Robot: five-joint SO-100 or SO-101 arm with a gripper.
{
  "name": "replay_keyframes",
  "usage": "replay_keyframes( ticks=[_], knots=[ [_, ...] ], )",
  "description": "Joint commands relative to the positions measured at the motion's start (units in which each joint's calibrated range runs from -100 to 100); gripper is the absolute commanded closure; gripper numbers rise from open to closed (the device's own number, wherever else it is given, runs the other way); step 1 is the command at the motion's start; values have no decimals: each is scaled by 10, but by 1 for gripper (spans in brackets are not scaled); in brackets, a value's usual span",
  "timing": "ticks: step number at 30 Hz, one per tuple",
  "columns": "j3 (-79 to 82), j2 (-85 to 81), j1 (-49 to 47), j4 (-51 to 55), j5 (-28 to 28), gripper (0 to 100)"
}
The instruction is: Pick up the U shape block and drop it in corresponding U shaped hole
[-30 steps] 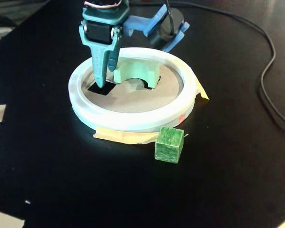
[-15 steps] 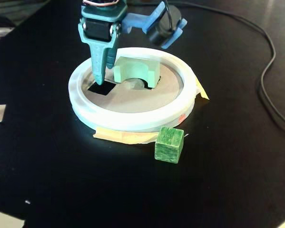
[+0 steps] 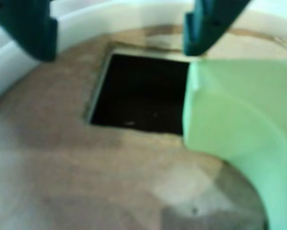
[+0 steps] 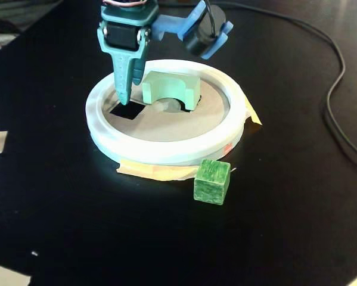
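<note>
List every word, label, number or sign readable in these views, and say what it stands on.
None. The arch block, cube, white ring, tan disc and gripper carry no print in either view. The wrist view is too blurred to show fine marks anyway.

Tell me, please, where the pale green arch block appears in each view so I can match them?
Wrist view: U shape block fills the right side, beside the dark square cutout.
Fixed view: it stands on the tan disc, upper centre, right of the hand.
Shared landmark: the square cutout.
</note>
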Motion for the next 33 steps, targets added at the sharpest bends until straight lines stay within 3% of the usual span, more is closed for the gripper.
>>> replay_keyframes(
  ticks=[1,16,33],
  knots=[
    [-17,-16,8,8,3,55],
    [-25,-24,57,8,4,55],
    [-26,-12,40,8,0,56]
  ],
)
